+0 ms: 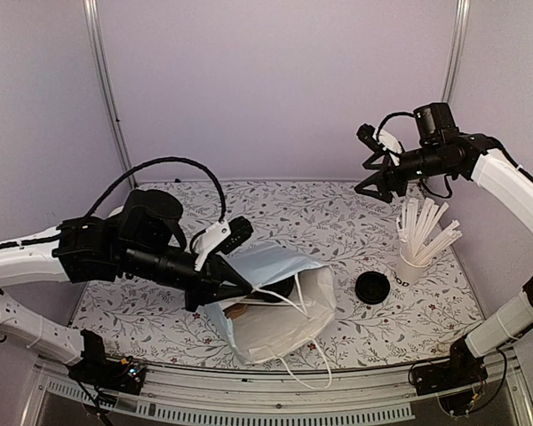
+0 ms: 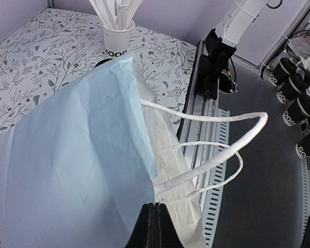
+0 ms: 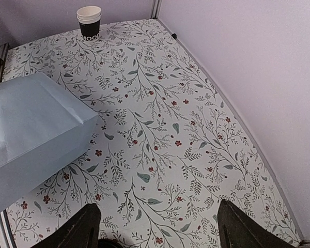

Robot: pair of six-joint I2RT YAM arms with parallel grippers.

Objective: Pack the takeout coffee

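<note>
Standing upright, black cup (image 3: pixel 88 23), mouth up; left gripper (image 2: pixel 154 207) pinching bag (image 2: pixel 67 165).

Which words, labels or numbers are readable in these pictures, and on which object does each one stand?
"moon": white cup of stirrers, left wrist view.
"MOO": small black cup, right wrist view; the rest curves out of sight.
"GOO": black cups beyond the table, left wrist view; the rest is turned away.
Print on the stirrer cup in the top view: too small to read.
</note>
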